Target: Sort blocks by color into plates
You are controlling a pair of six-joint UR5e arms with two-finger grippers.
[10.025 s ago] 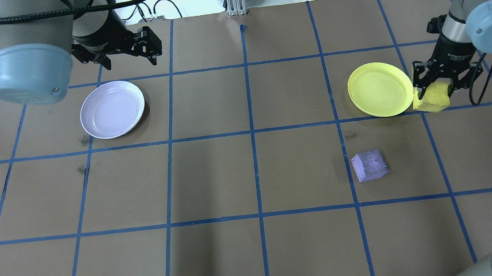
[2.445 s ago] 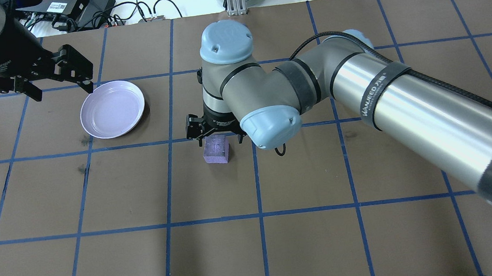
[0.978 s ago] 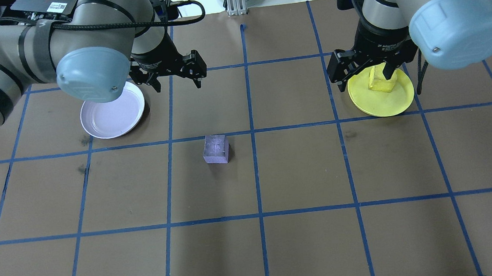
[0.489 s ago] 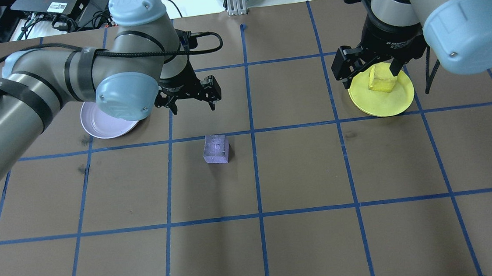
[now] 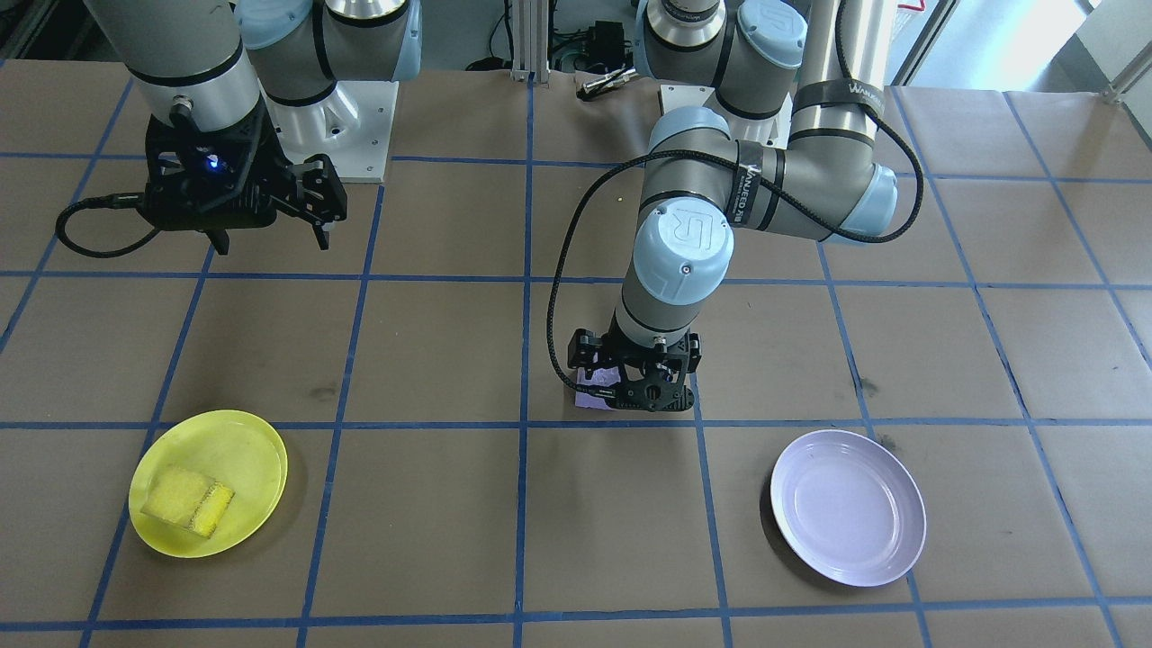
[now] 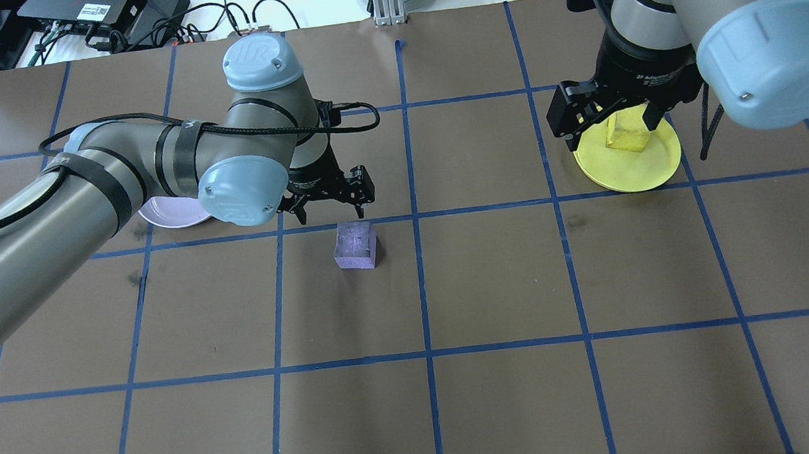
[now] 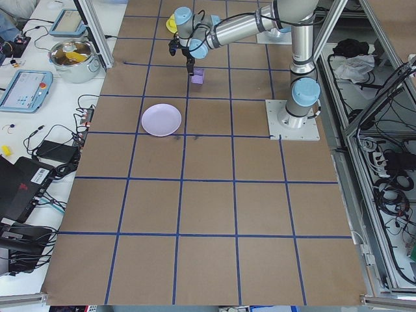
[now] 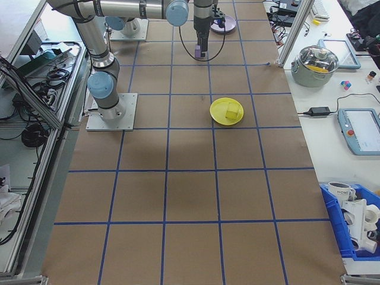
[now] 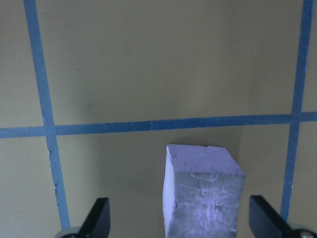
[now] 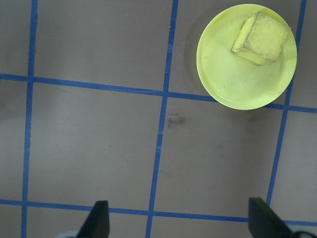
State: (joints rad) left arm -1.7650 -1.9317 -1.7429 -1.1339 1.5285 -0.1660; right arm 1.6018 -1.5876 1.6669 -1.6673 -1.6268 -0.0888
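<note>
My left gripper (image 6: 334, 202) spread wide just above purple block (image 6: 355, 245); right gripper (image 6: 608, 111) released, yellow block (image 6: 626, 131) in yellow plate (image 6: 631, 166).

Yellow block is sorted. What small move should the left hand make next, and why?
Probably lower the left hand a little further around the purple block. It is open, the block sits between its fingers in the wrist view, resting on the table, and the lavender plate is empty.

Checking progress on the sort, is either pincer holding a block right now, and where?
Neither. Left pincer is open above the purple block; right pincer is open, empty.
</note>
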